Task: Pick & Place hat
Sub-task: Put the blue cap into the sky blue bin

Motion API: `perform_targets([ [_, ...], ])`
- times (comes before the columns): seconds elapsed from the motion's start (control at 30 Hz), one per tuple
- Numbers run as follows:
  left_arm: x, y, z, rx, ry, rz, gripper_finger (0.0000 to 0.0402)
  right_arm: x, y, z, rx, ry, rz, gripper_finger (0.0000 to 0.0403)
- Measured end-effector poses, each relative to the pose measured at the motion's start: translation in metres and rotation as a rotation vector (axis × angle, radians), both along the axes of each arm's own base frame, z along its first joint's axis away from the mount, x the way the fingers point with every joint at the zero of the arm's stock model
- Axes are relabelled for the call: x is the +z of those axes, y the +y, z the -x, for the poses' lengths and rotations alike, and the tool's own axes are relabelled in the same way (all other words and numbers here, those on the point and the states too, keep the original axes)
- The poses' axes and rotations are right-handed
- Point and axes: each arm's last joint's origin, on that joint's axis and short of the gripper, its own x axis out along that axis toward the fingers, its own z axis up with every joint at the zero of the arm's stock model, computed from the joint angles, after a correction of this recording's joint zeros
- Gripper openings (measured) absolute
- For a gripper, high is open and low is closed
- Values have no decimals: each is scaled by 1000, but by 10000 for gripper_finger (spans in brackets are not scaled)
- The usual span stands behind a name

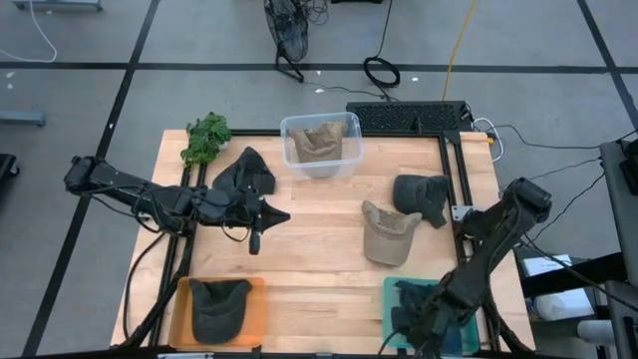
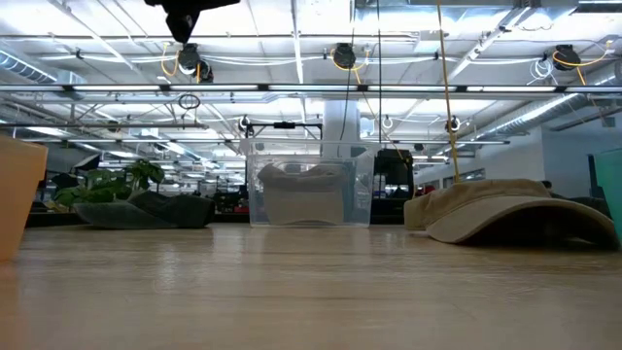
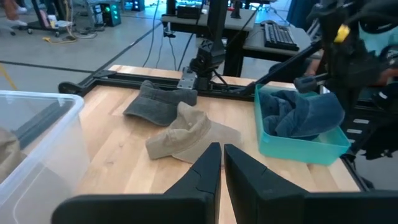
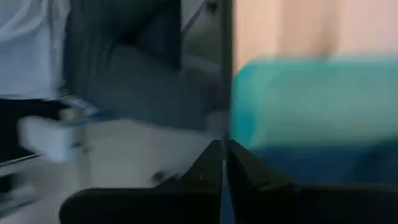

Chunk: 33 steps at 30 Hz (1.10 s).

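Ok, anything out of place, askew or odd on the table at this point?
Nothing spilled or damaged. Three hats lie loose: a black hat by the left gripper, a tan hat and a dark grey hat mid-table. Others sit in the clear bin, orange tray and teal tray, where the right gripper hangs.

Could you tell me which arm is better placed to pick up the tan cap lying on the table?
Probably the left. Its claw hangs empty over mid-table, pointing toward the tan cap. The right claw is down over the teal bin at the table's front corner.
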Motion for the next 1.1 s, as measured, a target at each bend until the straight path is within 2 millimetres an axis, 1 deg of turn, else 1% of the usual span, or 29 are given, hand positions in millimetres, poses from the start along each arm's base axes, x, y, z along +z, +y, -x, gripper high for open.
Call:
perform_targets([
  [0.07,0,-2,0,-7,0,0,26,-3,7,0,-53,84,-64,1],
  [0.2,0,-4,1,-17,0,-1,26,-1,15,6,-165,168,-130,0],
  [0.33,1,-4,1,-19,-6,-2,26,0,19,21,-262,281,-126,0],
  [0.47,3,-4,0,-21,-34,-11,26,-4,26,35,-339,374,-100,0],
  [0.63,7,-4,0,-26,-68,-41,26,-11,30,39,-368,406,-66,0],
  [0.83,8,-4,-1,-24,-79,-42,26,-20,22,44,-363,441,63,0],
  [0.93,8,-4,-1,-24,-79,-42,26,-25,19,45,-357,427,98,0],
  [1.0,8,-4,-1,-24,-78,-42,26,-32,17,46,-345,410,112,0],
  [1.1,8,-4,-1,-24,-78,-42,26,-46,14,48,-340,414,113,0],
])
